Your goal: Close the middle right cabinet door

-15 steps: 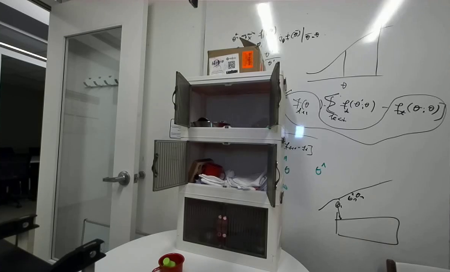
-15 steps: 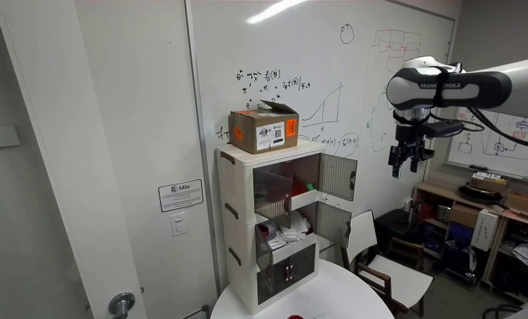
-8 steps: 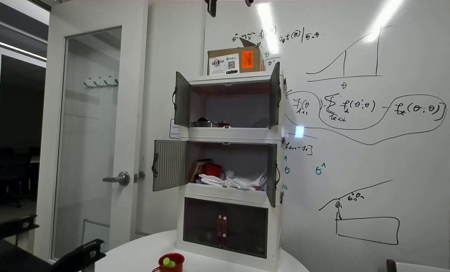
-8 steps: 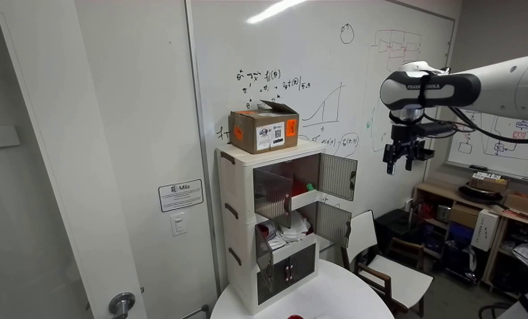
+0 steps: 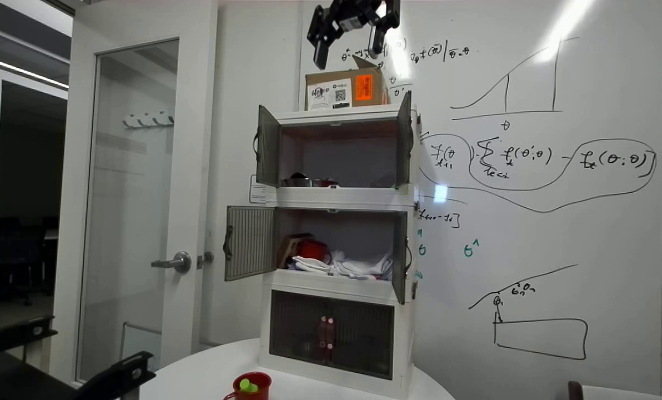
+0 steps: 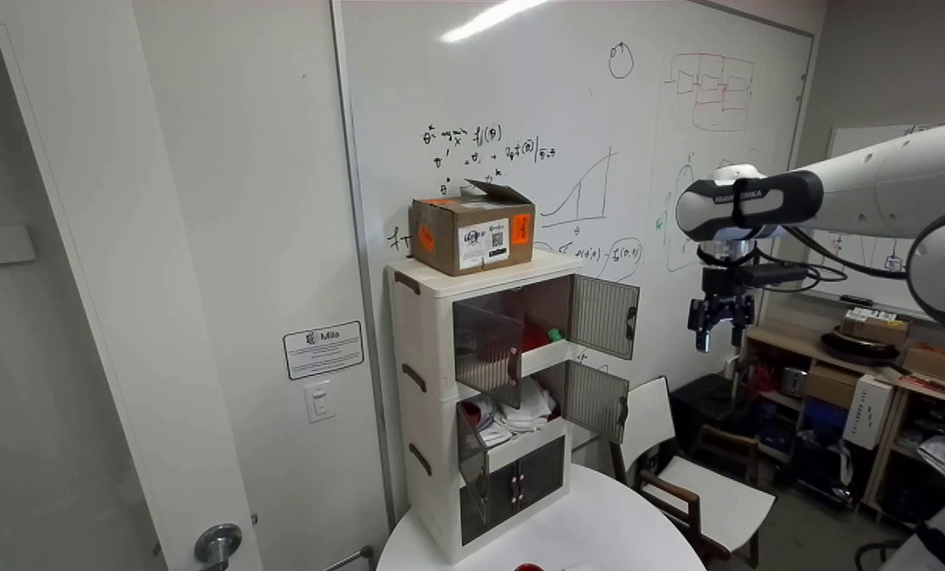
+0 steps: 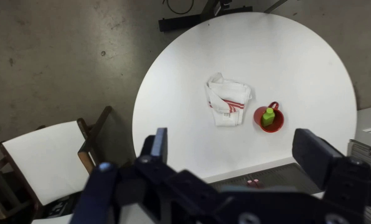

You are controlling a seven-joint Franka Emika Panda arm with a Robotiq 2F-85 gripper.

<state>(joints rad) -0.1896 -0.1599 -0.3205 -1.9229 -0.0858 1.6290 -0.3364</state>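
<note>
The middle right cabinet door (image 5: 400,255) stands open: in both exterior views it is swung outward from the R side of the cabinet (image 5: 331,285), a grey ribbed panel w/ a dark handle (image 6: 622,408). The middle left door (image 5: 250,243) & the two top doors (image 5: 268,146) are open too, while the lower doors (image 5: 361,339) are closed. In the middle compartment (image 5: 364,230) there are white cloths (image 5: 364,265) & a red item (image 5: 313,250), kind not clear. The gripper (image 6: 721,341) hangs in the air, well apart from the middle right cabinet door & pointing down; its fingers (image 7: 160,143) are spread w/ a wide gap btw them, as seen in the wrist view. A cardboard box (image 6: 472,230) sits on top of the cabinet. On the round white table (image 7: 179,93), which carries also the cabinet, lies a striped towel (image 7: 235,90), near a red mug (image 7: 258,115) w/ a green bottle-shaped item (image 7: 268,118) inside. A chair (image 6: 710,500) stands near the table
</note>
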